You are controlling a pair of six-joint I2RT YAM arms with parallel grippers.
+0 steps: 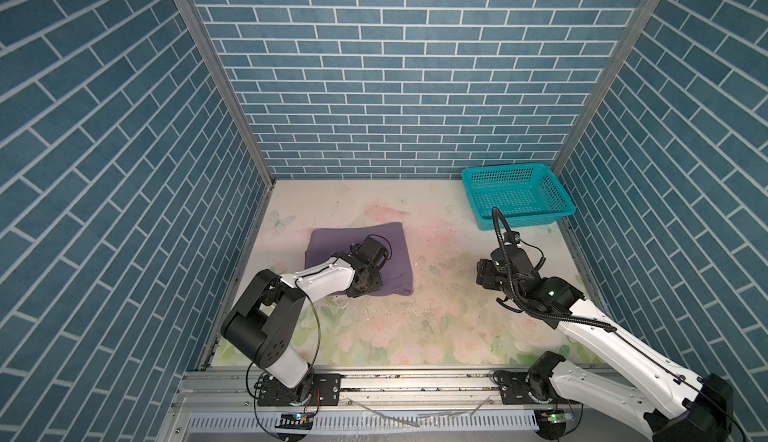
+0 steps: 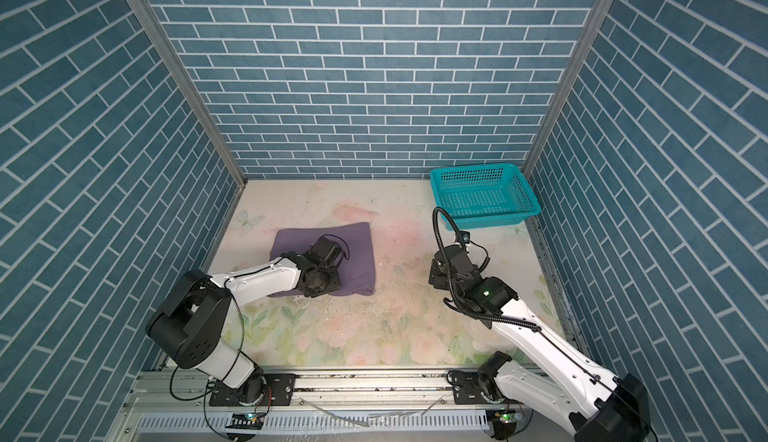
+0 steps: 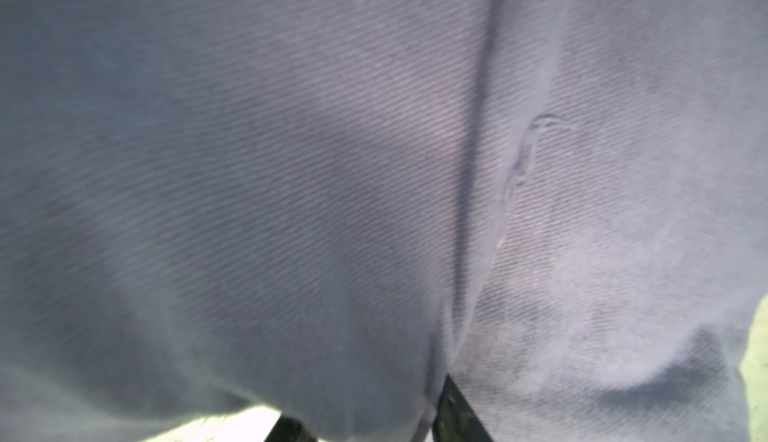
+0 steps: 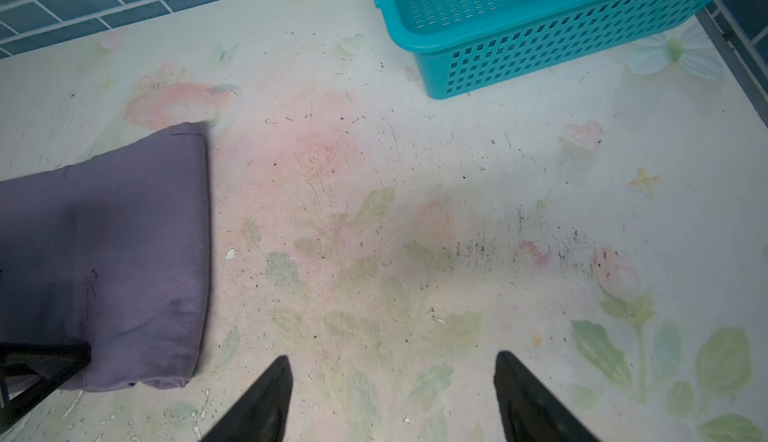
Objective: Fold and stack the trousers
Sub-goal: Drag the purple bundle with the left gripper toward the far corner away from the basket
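- Floral bench (image 1: pixel 436 315): mostly bare, path to basket unblocked.
- Purple trousers (image 1: pixel 399 265): folded flat, laid left of centre.
- Teal basket (image 1: pixel 528 220): left empty in far right corner, probably for stacking.
- Left hand (image 3: pixel 368 398): pushed into the fold; grip can't be told.
- Right hand (image 4: pixel 394 354): held apart over bare bench.

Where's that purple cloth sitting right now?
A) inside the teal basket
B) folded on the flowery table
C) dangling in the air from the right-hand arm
B: the trousers lie as a folded block on the table, apart from the teal basket in the far corner.
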